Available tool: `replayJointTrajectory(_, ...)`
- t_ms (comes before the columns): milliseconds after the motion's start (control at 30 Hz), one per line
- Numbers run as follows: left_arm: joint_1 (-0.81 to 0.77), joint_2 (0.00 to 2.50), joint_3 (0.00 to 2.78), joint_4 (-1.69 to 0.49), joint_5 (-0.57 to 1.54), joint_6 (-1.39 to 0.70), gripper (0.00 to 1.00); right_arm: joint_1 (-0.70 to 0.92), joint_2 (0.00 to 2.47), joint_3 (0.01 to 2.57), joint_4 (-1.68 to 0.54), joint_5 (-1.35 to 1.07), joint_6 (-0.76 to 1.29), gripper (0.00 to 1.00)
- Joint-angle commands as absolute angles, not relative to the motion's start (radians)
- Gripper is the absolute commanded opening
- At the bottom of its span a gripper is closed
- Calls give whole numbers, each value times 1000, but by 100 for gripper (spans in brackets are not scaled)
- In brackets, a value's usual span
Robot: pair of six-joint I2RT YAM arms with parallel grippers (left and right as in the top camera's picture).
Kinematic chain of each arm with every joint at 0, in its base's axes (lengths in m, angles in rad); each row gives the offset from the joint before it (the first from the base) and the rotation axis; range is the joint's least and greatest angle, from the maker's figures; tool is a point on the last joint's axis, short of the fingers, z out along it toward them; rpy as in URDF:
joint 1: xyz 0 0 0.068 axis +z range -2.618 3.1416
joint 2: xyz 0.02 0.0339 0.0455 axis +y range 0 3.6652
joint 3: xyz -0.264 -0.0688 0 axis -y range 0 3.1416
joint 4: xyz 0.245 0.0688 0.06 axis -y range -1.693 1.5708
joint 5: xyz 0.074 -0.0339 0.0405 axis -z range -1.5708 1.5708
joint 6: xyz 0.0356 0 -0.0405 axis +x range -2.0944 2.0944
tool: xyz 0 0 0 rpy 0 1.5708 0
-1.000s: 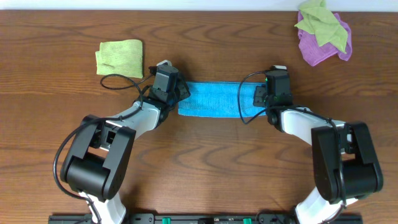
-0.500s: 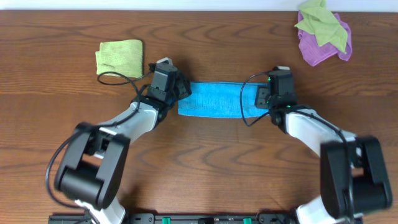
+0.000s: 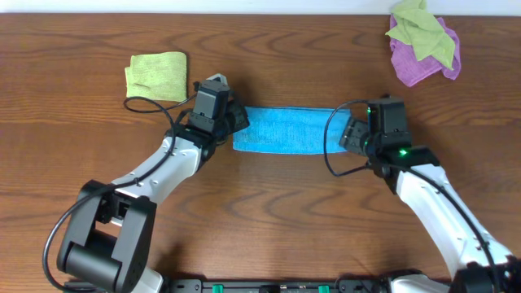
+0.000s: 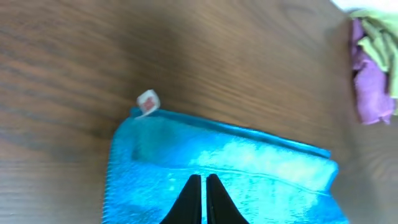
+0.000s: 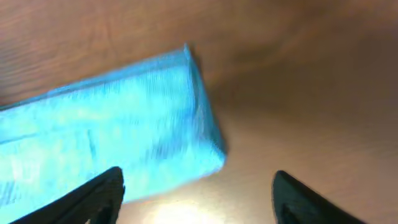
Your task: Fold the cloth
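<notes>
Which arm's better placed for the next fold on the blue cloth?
Left, likely. The left gripper is shut above one end of the cloth; the right gripper hangs open by the other, holding nothing.

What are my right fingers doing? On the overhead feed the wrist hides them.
Observer: The right gripper is open wide; the cloth end lies flat below it, not pinched.
Operator: And the left one?
Observer: The left gripper is shut, fingers together over the cloth; I cannot tell if fabric is caught.
Operator: Where is the tag?
Observer: The white tag sticks out from a cloth corner onto the table, ahead of those fingers.
</notes>
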State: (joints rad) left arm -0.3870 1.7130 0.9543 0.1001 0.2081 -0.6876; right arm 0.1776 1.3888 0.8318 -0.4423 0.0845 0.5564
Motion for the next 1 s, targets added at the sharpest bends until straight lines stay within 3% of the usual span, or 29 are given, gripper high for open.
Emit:
replayJointTrajectory(0,-406,1744,970,120,211,-712,6,165,1378,838,-500,-55,761,79)
replayJointTrajectory(467,-416,1944,1063,150,183,-718,6,171,1388,784,-533,-58,923,81)
replayJointTrajectory(967,-416,2003,1082,78,176,-703,6,171,1410,561,-175,-42,1018,78)
